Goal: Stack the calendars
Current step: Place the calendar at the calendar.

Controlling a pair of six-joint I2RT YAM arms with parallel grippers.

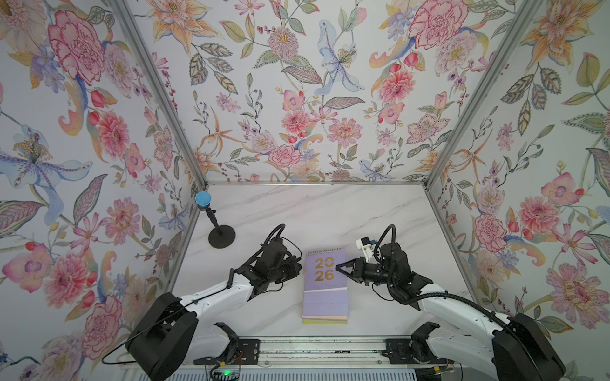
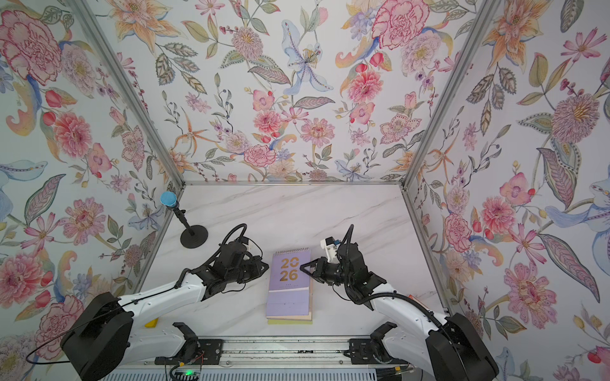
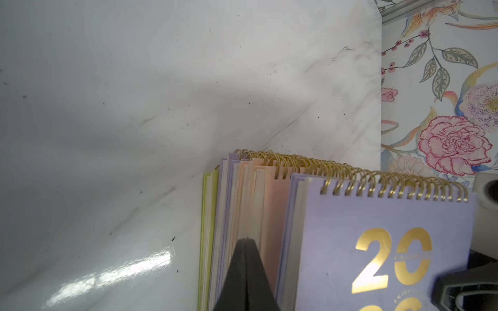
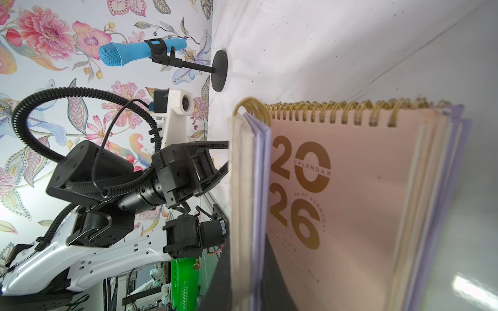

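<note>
Marble tabletop [image 1: 313, 214], floral walls [image 1: 297, 99], calendars [image 1: 325, 290] stacked all but one, left hand [image 1: 299, 264] closed, empty, right hand [image 1: 337, 266] closed on that one.

Calendar stack [image 2: 289, 292] on marble table [image 2: 297, 214]

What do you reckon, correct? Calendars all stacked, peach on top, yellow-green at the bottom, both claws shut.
No: the top calendar is lilac, not peach; both top views show it. Nor are all stacked: the right claw still holds the top one. The rest stands: yellow-green calendar at the bottom, left claw and right claw shut.
</note>
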